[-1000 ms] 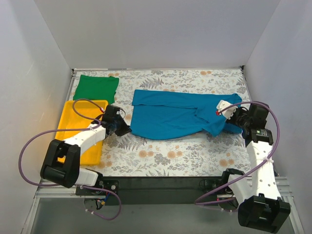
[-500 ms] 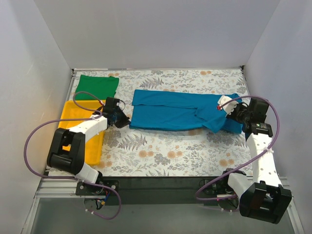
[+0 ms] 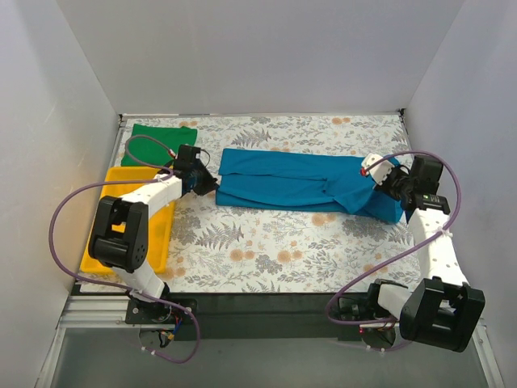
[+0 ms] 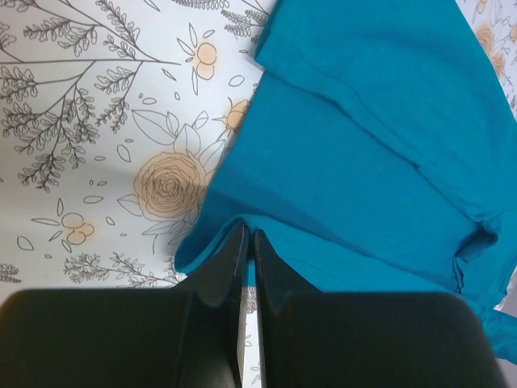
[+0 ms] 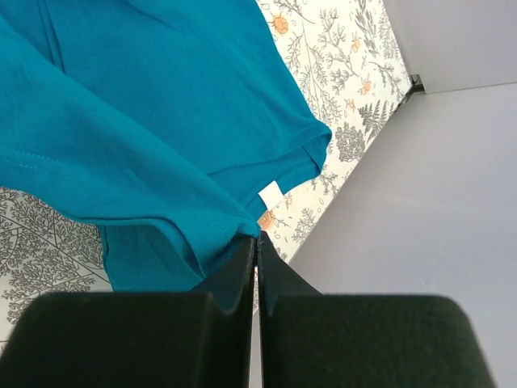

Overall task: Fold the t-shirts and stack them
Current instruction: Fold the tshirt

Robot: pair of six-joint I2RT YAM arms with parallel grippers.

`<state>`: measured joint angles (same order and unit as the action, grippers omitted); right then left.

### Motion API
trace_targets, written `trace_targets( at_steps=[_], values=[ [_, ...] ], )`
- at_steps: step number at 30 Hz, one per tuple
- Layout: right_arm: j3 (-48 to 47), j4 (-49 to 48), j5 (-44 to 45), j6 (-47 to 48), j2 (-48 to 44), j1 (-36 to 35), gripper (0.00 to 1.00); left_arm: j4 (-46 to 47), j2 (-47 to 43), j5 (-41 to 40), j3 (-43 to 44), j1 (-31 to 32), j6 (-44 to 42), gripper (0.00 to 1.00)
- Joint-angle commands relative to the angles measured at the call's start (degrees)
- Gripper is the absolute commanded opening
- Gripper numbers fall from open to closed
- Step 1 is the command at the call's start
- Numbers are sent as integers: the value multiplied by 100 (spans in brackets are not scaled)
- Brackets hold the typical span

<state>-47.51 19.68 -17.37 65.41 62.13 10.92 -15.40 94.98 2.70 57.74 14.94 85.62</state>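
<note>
The teal-blue t-shirt lies stretched across the middle of the floral table, its near half being folded over the far half. My left gripper is shut on the shirt's left near edge. Over at the right end, my right gripper is shut on a hem corner of the teal-blue t-shirt, with a small white label showing beyond it. The green t-shirt lies folded flat at the far left corner, apart from both grippers.
A yellow tray sits at the left edge under my left arm. White walls enclose the table on three sides; the right wall stands close to my right gripper. Purple cables loop from both arms.
Both grippers have carried the shirt's near edge away from me toward the far edge, so the teal-blue shirt now looks narrower front to back. Both stayed shut.
</note>
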Motion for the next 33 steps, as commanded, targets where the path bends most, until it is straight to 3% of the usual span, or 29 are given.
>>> trace_targets(
  at_steps=[1, 33],
  values=[
    [-320, -333, -136, -177, 115, 42, 1, -33, 108, -50, 282, -70, -169, 0],
    [-549, -509, -12, -503, 845, 130, 1, -121, 996, 204, 1126, -263, -380, 0]
  ],
)
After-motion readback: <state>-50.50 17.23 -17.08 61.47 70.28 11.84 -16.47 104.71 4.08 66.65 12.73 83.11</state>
